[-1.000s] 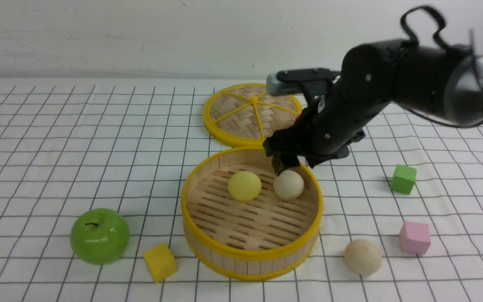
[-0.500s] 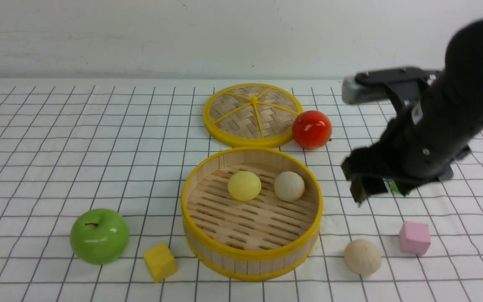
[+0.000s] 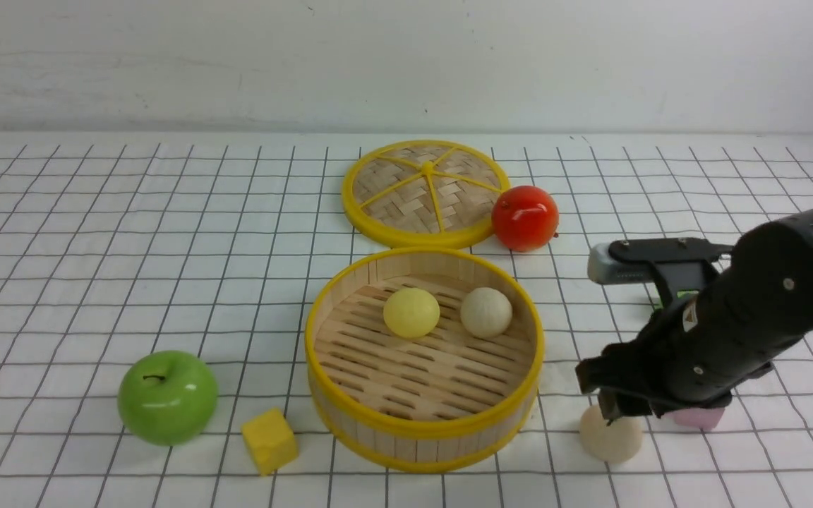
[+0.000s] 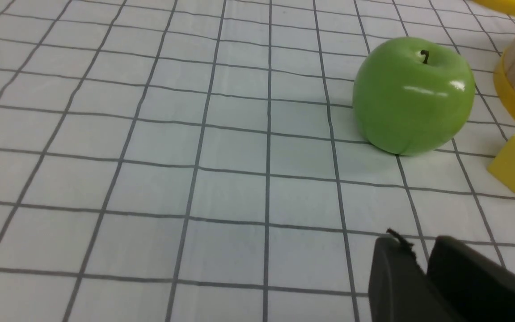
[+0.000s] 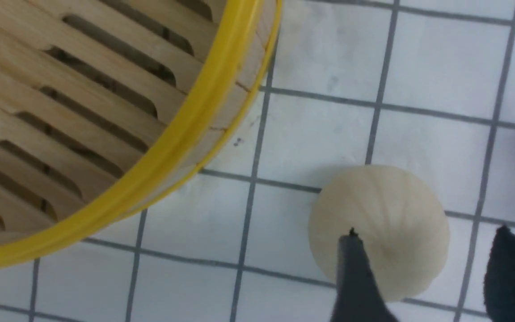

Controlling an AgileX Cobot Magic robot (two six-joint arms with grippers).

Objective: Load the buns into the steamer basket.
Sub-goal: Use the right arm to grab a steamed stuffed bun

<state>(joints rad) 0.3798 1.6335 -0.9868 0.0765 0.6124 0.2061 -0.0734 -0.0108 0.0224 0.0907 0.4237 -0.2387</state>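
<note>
One pink cube (image 3: pixel 696 419) beside loose bun (image 3: pixel 611 441)

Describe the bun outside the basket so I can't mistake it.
Find the big round basket with yellow rims, mid-table. On the table just right of it, toward the camera, sits one bun next to a pink cube. It is beige-white, matte and domed, and the only bun outside the basket.

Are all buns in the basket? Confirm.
No: the yellow bun and one beige bun sit in the steamer basket; the third bun lies outside.
</note>
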